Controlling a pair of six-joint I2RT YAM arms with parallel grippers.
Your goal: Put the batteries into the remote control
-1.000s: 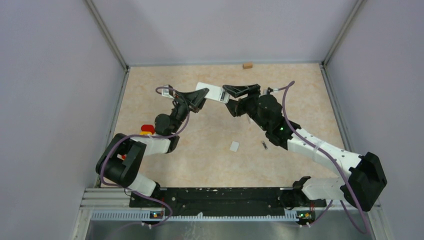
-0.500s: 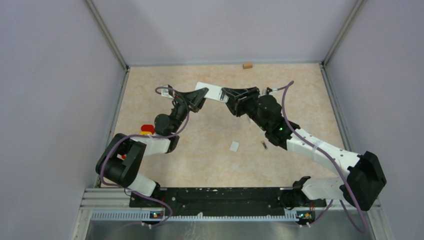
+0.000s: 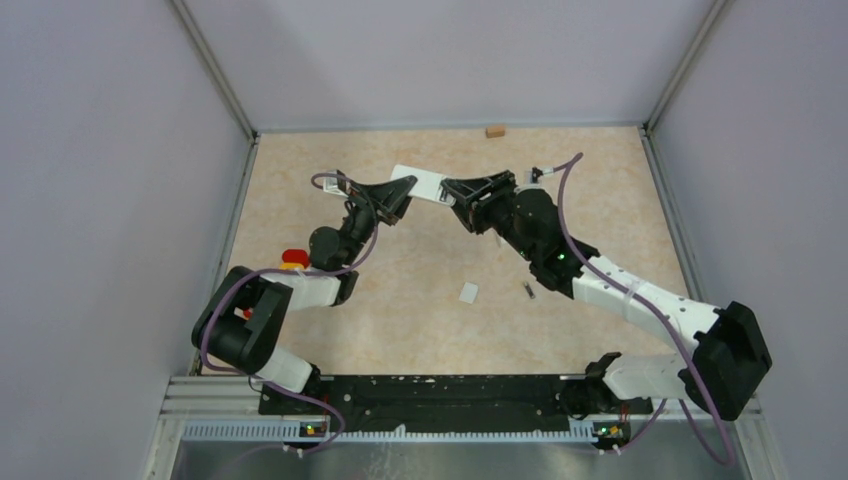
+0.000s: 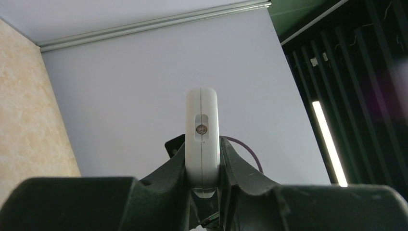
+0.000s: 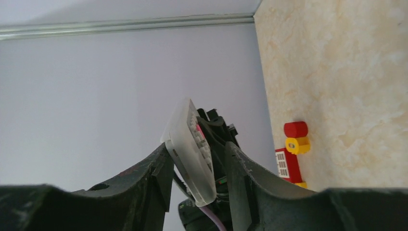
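Note:
The white remote control [image 3: 420, 183] hangs in the air over the back of the table, held only by its left end. My left gripper [image 3: 398, 193] is shut on its left end; the left wrist view shows the remote [image 4: 202, 134] edge-on, pinched between both fingers [image 4: 202, 161]. My right gripper [image 3: 462, 190] is partly open round the other end. In the right wrist view the remote [image 5: 192, 149] sits tilted between the jaws [image 5: 195, 151], button side towards the right finger. One dark battery [image 3: 528, 290] lies on the table below my right arm.
A small white flat piece [image 3: 468, 292] lies left of the battery. A red and yellow object [image 3: 293, 260] stands by my left arm, also seen as [image 5: 294, 144]. A small wooden block [image 3: 494, 130] rests at the back wall.
My right gripper's jaws have narrowed from wide open round the remote's right end. The left gripper and the remote have stayed in place.

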